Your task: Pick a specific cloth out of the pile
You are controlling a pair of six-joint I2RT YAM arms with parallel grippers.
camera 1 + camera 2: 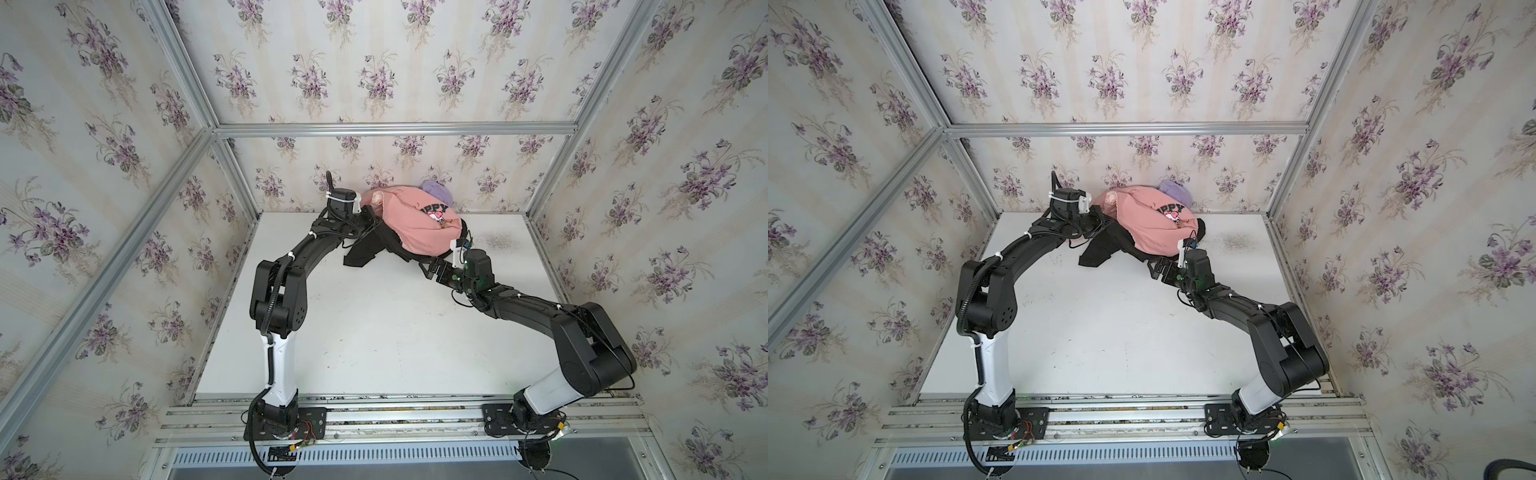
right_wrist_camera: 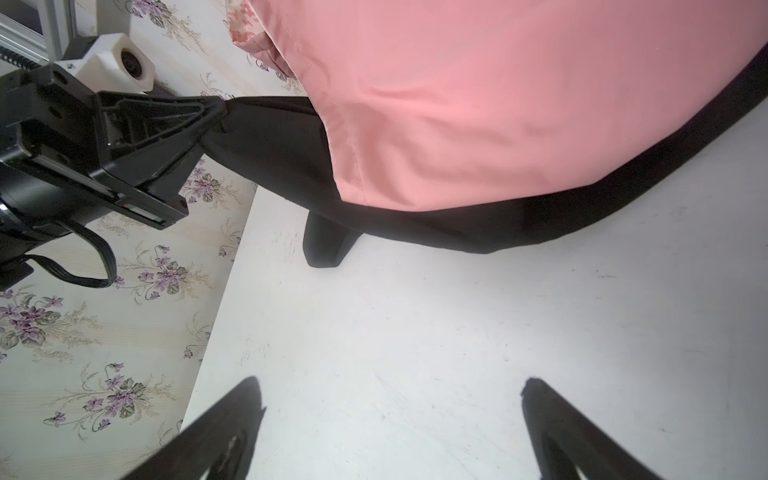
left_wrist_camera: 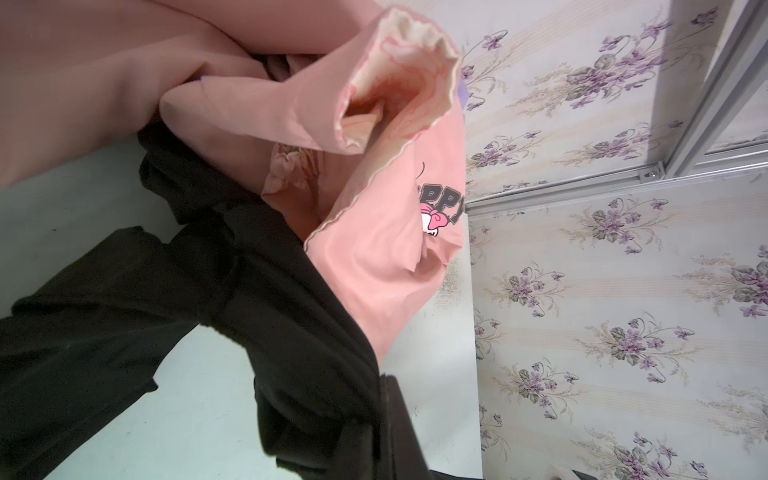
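1. At the far left edge of the pile [image 1: 1154, 245], the left gripper [image 2: 219, 111] has its jaws pinched together on a fold of the cloth [image 2: 270, 141]. The black fabric bunches to a point right at the fingertips.
2. From that pinch the cloth runs rightward and disappears under the pink sweatshirt [image 2: 478, 104]. It is raised off the table [image 1: 374, 332] beside the grip.
3. A loose black flap [image 1: 358, 254] droops from the stretched part and rests on the table, on the near left side of the pile.
4. On the near right side of the pile, the right gripper [image 2: 391, 380] has its jaws spread wide with nothing between them. It is well above bare table, near the black hem and not touching it.
5. The pink sweatshirt lies bulging on top of the cloth. A black rim shows along its near and right edges, and the printed letters face up in both top views.
6. A small lavender cloth [image 1: 436, 191] sits at the far side of the pile, touching the sweatshirt, against the flowered wall [image 1: 374, 83].
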